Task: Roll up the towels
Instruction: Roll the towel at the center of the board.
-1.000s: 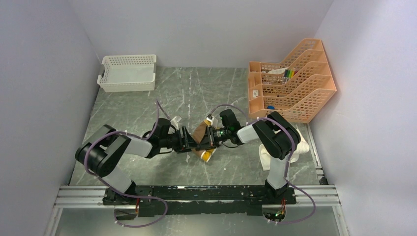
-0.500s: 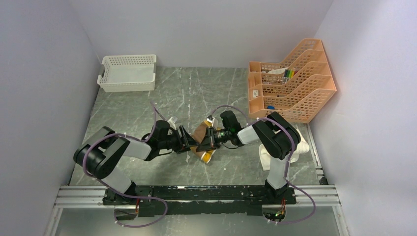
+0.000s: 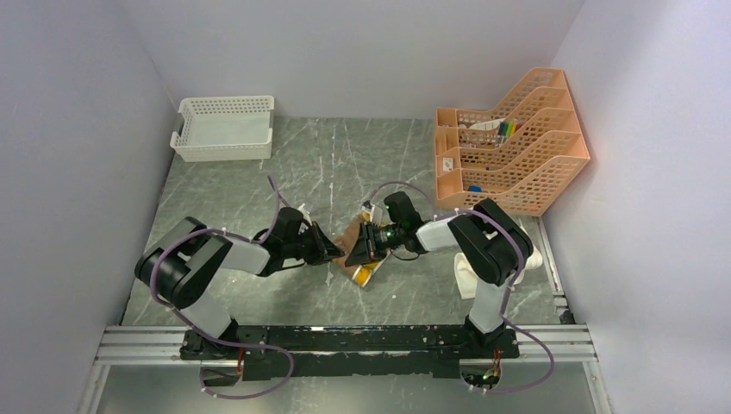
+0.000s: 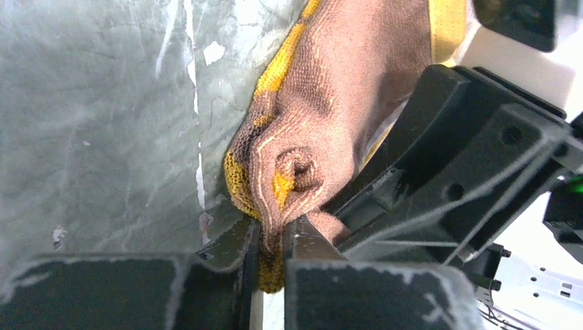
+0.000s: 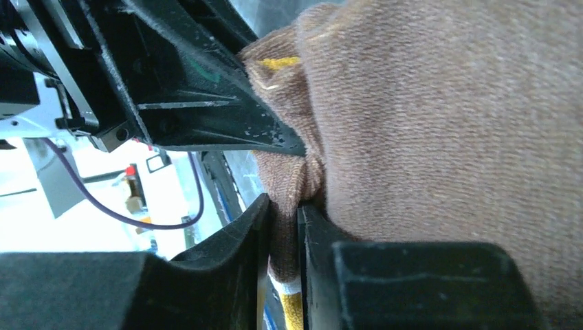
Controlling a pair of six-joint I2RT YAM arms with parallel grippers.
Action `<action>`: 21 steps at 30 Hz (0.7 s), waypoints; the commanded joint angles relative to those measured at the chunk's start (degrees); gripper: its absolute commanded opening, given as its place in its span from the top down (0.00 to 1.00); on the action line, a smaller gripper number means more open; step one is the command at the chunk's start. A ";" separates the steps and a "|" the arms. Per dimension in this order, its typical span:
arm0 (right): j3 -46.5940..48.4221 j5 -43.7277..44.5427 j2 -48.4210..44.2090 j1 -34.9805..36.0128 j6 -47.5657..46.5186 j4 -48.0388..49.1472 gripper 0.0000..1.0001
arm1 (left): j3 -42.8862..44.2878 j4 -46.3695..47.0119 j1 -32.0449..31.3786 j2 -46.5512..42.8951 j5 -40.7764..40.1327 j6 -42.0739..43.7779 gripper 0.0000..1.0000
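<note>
At table (image 3: 345,164) centre, left fingers (image 4: 230,253) pinched on mustard-brown towel (image 4: 344,103) (bunched) — right fingers (image 5: 237,237) pinching it too

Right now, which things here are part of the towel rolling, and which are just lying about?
In the job: yellow-brown towel, pinched by left gripper and right gripper; cream towel beside the right arm.
Lying about: white basket, orange file rack.
</note>
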 commanded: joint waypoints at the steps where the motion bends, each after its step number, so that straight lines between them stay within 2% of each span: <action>1: 4.07 4.11 -4.54 2.10 -11.01 -17.74 0.73 | 0.72 -11.89 0.52 2.35 -10.80 5.66 0.92; 4: 9.94 15.73 -8.69 5.33 -21.99 -30.76 0.54 | 2.32 -16.26 0.52 0.35 -12.53 7.33 0.93; 7: 16.17 34.05 -12.00 11.43 -29.22 -41.65 0.44 | 4.62 -21.01 0.52 -0.99 -13.96 9.37 0.91; 15: 20.93 64.22 -15.15 27.62 -35.34 -48.43 0.43 | 7.47 -24.18 0.52 -0.64 -12.38 11.27 0.90; 21: 20.98 73.66 -12.28 32.04 -34.88 -49.29 0.43 | 7.85 -24.03 0.52 0.39 -10.82 11.62 0.90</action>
